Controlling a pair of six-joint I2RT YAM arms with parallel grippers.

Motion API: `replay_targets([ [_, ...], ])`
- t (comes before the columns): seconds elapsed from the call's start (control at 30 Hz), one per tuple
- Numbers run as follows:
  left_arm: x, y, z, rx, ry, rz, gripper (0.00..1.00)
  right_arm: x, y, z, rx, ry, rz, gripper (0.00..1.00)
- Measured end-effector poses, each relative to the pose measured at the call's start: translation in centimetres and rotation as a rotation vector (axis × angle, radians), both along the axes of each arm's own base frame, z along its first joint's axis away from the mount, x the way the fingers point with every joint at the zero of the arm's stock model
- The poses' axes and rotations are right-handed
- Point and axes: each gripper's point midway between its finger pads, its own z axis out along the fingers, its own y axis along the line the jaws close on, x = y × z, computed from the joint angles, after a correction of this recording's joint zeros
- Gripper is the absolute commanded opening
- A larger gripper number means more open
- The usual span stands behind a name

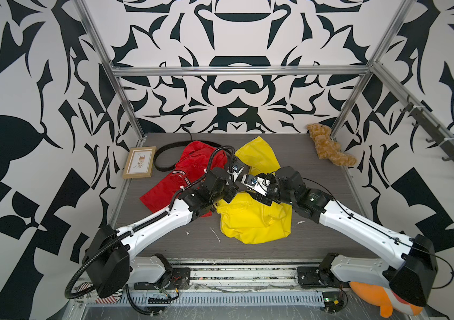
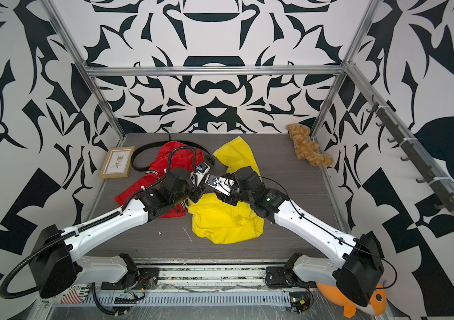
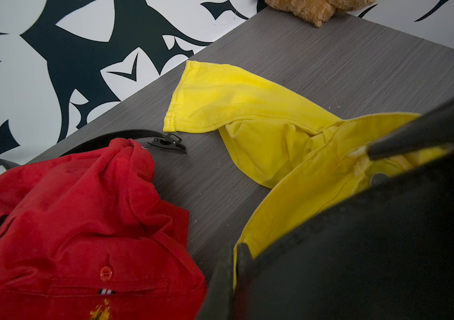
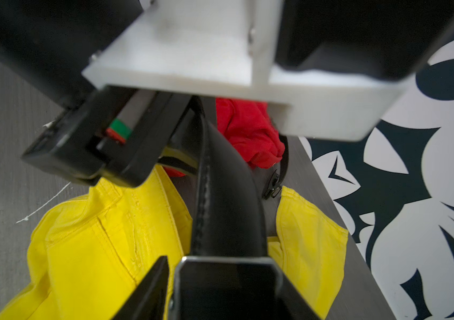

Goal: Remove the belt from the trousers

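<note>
The small red trousers and the plain yellow trousers are matt woven cloth, while the black stitched belt looks smooth and faintly glossy, like leather, with a dark buckle. The grey wood-grain tabletop is matt, and the brown teddy toy in its far right corner is shaggy plush.
</note>
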Motion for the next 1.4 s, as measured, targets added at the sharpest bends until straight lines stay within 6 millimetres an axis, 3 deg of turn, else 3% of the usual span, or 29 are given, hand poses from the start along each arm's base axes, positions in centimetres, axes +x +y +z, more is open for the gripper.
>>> replay_targets([
  [0.33,0.0,0.3,-0.4,0.009,-0.001,0.016,0.0,-0.1,-0.4,0.3,0.011,0.013,-0.004,0.0],
  [0.5,0.5,1.0,-1.0,0.002,0.011,0.036,0.0,-0.1,-2.0,0.9,0.051,0.07,0.007,0.0],
  [0.67,0.5,-0.3,0.5,-0.089,0.005,-0.032,0.0,-0.6,-3.0,2.9,0.15,0.096,0.044,0.0],
  [0.87,0.2,0.3,2.0,-0.191,0.034,-0.084,0.0,-1.1,-2.8,3.9,0.205,0.114,0.089,0.0],
  [1.07,-0.2,0.9,2.4,-0.228,0.05,-0.101,0.0,-1.4,-2.5,4.0,0.226,0.138,0.101,0.0],
  [1.27,-0.5,-0.1,1.4,-0.177,0.032,-0.086,0.0,-1.4,-2.9,3.4,0.238,0.196,0.087,0.0],
  [1.33,-0.4,-0.4,0.5,-0.142,0.029,-0.063,0.28,-1.1,-3.1,2.6,0.229,0.228,0.074,0.0],
  [1.4,0.1,-0.1,-0.9,-0.091,0.028,-0.024,0.45,-0.9,-3.4,1.6,0.217,0.271,0.056,0.0],
])
